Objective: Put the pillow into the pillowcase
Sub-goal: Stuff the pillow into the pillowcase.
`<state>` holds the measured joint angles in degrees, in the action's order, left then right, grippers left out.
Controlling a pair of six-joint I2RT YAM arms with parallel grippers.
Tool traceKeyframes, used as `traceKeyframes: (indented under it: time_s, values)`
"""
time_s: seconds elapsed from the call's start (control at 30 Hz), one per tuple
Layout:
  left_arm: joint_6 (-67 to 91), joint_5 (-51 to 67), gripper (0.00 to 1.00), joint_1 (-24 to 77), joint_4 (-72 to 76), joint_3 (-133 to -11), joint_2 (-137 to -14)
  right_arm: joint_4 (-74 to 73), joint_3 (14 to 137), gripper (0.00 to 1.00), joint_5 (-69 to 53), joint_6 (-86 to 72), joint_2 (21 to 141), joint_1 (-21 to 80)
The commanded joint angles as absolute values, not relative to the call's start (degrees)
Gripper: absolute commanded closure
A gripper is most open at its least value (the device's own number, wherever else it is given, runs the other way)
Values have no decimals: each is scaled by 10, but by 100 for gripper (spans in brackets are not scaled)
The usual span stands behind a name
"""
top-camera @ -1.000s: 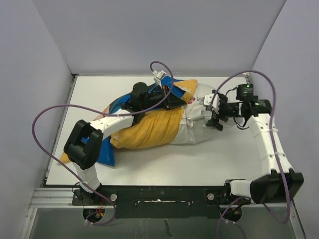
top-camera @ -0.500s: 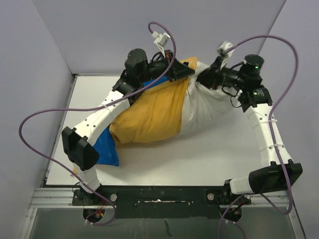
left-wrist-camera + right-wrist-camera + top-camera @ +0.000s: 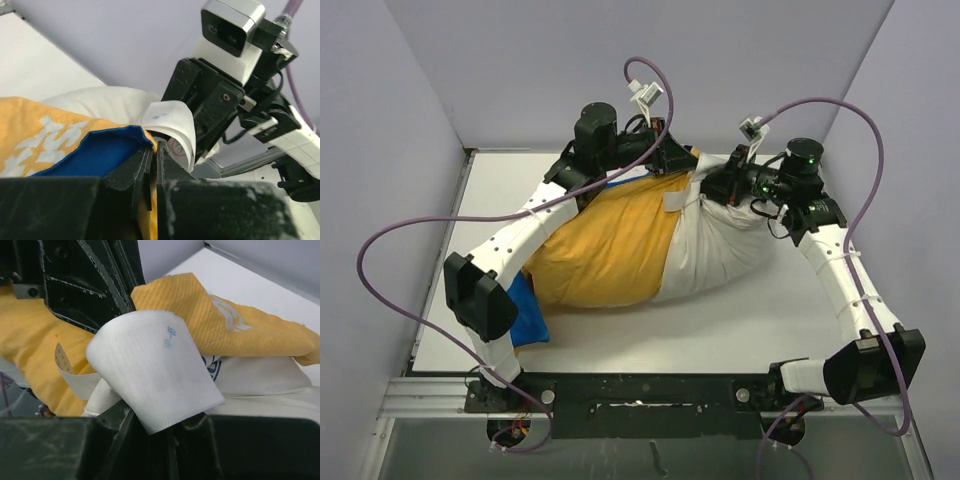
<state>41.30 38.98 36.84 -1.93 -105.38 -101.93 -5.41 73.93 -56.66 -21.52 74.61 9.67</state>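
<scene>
1. Top view: mustard-yellow and blue fabric pillowcase (image 3: 610,250) bulging around most of the plump white pillow (image 3: 720,258), right end bare. Left gripper (image 3: 678,160) clenched on the case's opening hem; right gripper (image 3: 710,188) just beside, pinching the pillow's label.
2. Left wrist: jaws tight on blue-lined hem, pillow just behind.
3. Right wrist: clamped on the pillow's white satin label (image 3: 155,375), yellow fabric behind.

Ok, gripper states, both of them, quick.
Left gripper: closed on the pillowcase edge.
Right gripper: closed on the pillow, at its label.
</scene>
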Motion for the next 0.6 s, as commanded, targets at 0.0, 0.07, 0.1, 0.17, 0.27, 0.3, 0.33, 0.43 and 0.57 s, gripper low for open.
traceKeyframes:
  time_s: [0.0, 0.07, 0.1, 0.17, 0.27, 0.3, 0.33, 0.43, 0.57]
  values:
    - [435, 367, 100, 367, 96, -1093, -1076, -159, 803, 100, -518, -116, 768, 135]
    - [429, 367, 100, 346, 96, -1149, -1119, -175, 848, 100, -501, -75, 817, 108]
    - [429, 379, 100, 335, 92, -1199, -1144, -169, 875, 100, -501, -66, 842, 96]
    - [416, 395, 100, 317, 33, -1340, -1208, -149, 936, 100, -504, -62, 879, 81]
    - [427, 381, 100, 305, 55, -1462, -1245, -108, 1023, 100, -557, -90, 903, 80]
    - [430, 384, 100, 305, 72, -1472, -1241, -83, 1031, 100, -587, -100, 900, 81]
    - [426, 393, 100, 309, 68, -1489, -1237, -58, 1026, 100, -616, -98, 885, 86]
    - [381, 439, 100, 340, 46, -1443, -1186, -91, 971, 100, -669, 20, 832, 106]
    - [258, 409, 100, 421, 104, -1081, -1018, -356, 872, 100, -666, 385, 785, 151]
